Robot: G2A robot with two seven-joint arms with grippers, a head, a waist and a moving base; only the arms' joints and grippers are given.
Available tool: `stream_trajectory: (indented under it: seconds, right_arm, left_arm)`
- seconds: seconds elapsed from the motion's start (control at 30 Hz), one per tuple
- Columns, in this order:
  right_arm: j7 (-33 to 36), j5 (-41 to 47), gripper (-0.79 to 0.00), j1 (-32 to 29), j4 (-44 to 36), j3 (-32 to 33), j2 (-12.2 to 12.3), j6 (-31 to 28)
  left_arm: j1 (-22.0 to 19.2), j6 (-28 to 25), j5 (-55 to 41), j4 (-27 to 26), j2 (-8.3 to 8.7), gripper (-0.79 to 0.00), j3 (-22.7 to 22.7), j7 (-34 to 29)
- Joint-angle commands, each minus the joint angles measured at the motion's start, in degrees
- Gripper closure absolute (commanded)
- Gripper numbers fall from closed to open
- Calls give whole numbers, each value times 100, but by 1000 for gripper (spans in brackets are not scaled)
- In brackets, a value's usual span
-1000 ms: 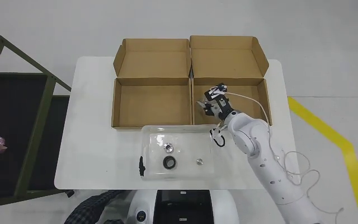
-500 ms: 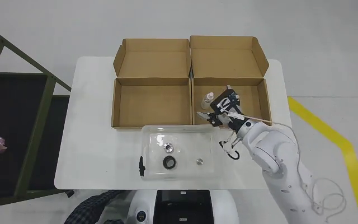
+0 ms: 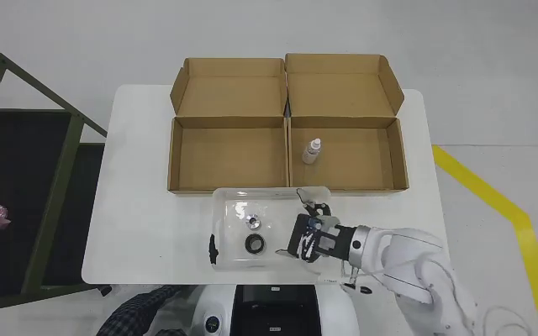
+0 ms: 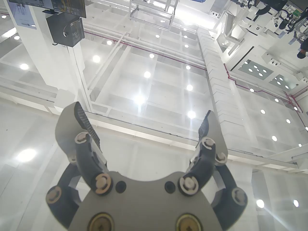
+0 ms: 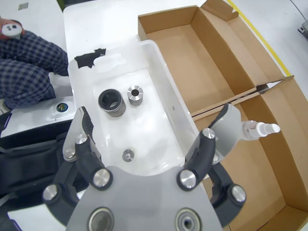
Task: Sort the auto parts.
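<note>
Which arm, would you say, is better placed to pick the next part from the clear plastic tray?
Probably right. The right gripper hangs open over the clear plastic tray, above the small silver disc; the left gripper points at the ceiling.

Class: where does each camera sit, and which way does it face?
Top view: above the arms, looking down at table, clear tray, cardboard boxes; right arm shows.
Left wrist view: on that wrist, facing the ceiling; open jaws show.
Right wrist view: on that wrist, facing the tray; open jaws show.
Top and right wrist share tray, spray bottle.
</note>
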Motion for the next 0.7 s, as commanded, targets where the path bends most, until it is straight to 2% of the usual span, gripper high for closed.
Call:
stream_trajectory:
  seconds: [0.0, 0.4, 0.47, 0.53, 0.67]
  right_arm:
    - [34, -116, -785, -57, 56, 2, 30, -134]
    - [307, -365, -785, -27, 259, 142, 163, -512]
    - [390, -383, -683, 2, 256, 150, 184, -567]
    - [508, -383, -631, 38, 283, 135, 206, -687]
    - [713, -400, -610, 142, 417, 91, 243, -809]
  left_arm:
    - [0, 0, 0, 0, 0, -785, 0, 0]
    - [0, 0, 0, 0, 0, -785, 0, 0]
    - [0, 0, 0, 0, 0, -785, 0, 0]
    - [0, 0, 0, 0, 0, -785, 0, 0]
    - [0, 0, 0, 0, 0, -785, 0, 0]
